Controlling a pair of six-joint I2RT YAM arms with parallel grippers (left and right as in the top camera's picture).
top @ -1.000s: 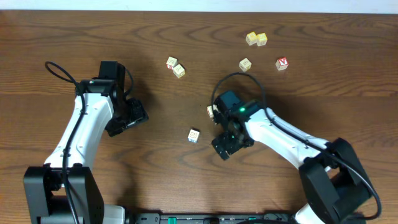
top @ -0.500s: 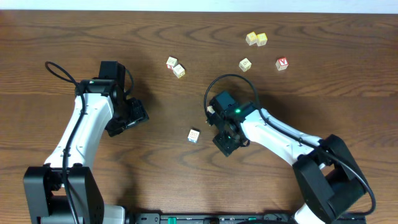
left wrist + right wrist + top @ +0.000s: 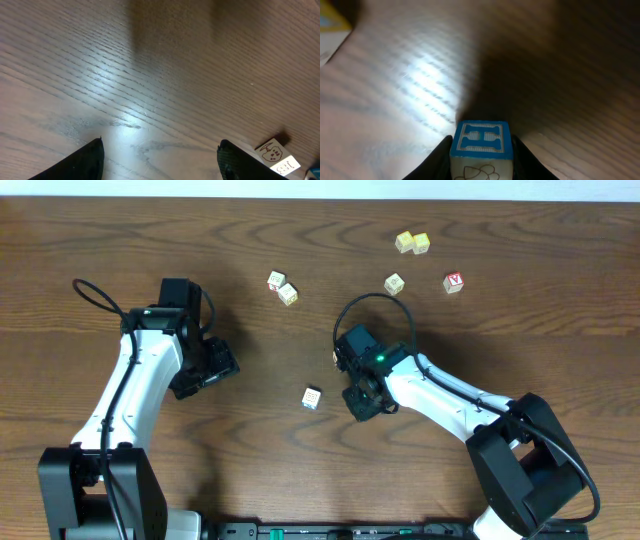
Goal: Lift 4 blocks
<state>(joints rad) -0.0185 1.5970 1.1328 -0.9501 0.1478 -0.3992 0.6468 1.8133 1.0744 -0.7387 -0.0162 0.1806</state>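
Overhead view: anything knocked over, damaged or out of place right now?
Nothing stands out. Loose blocks lie flat on the table; the right gripper grips a blue-H block, the left gripper is open over bare wood.

Robot lab — two arms [image 3: 135,395] at wooden table [image 3: 280,480].

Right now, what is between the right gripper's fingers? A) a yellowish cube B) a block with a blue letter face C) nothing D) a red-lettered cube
B: the right wrist view shows the block, blue letter face to the side, flanked closely by the right gripper.
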